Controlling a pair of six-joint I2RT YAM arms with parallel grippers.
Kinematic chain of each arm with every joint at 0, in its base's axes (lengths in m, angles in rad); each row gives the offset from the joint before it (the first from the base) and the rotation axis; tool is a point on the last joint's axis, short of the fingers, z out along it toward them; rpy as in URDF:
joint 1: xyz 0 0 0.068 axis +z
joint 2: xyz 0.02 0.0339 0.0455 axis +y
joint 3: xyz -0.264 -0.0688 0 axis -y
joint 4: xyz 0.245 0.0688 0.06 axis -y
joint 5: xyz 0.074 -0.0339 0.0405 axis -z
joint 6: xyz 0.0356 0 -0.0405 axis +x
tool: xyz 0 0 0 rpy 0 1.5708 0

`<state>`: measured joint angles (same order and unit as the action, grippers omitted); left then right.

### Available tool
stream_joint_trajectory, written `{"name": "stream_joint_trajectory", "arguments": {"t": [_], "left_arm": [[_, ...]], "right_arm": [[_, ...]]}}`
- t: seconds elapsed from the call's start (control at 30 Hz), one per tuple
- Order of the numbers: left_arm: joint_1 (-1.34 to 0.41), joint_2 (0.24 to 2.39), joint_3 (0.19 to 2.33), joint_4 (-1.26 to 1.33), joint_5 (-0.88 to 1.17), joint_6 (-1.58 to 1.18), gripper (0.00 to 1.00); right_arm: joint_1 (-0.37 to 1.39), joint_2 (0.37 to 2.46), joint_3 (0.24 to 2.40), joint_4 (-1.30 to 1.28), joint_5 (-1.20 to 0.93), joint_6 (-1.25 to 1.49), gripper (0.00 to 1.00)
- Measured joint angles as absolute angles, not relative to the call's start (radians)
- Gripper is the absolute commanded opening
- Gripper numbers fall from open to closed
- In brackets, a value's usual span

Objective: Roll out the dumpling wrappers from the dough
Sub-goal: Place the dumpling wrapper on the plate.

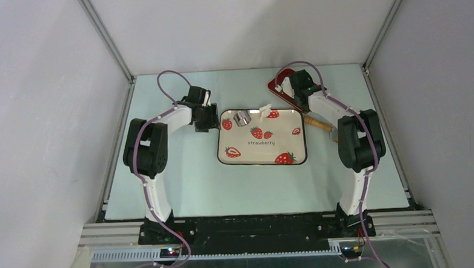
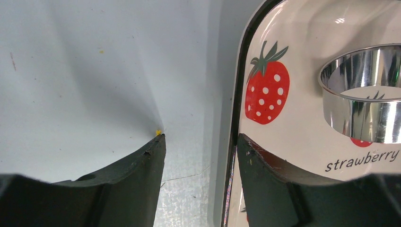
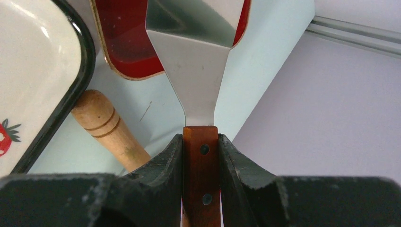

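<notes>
We log the left pincer (image 2: 201,139) with fingers apart, straddling the left rim of the strawberry tray (image 2: 307,47): one finger over the worktop (image 2: 71,94), the other over the tray, near a silvery ring (image 2: 364,123). The right pincer (image 3: 200,137) is clamped on the wooden handle of a metal spatula (image 3: 196,71), whose blade reaches over a red tray (image 3: 123,38), with a rolling pin (image 3: 106,125) lying close by. The dough (image 1: 265,110), a small white lump, sits near the strawberry tray's far edge just beside the ring, too small for us to read its shape.
</notes>
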<state>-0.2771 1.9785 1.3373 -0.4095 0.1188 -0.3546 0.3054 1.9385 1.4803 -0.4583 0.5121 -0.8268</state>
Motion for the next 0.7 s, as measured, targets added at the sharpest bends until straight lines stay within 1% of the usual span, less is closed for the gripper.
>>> {"name": "stream_joint_trajectory", "arguments": {"t": [0.4,0.7], "left_arm": [[-0.277,1.979,1.337,-0.410,0.119,-0.355,0.63],[-0.276,1.979,1.337,-0.410,0.120,-0.355,0.63]], "right_arm": [[0.340,1.937,1.415,-0.425,0.512,-0.875,0.00],[0.343,1.924,1.412,-0.432,0.487,-0.868,0.00]]}}
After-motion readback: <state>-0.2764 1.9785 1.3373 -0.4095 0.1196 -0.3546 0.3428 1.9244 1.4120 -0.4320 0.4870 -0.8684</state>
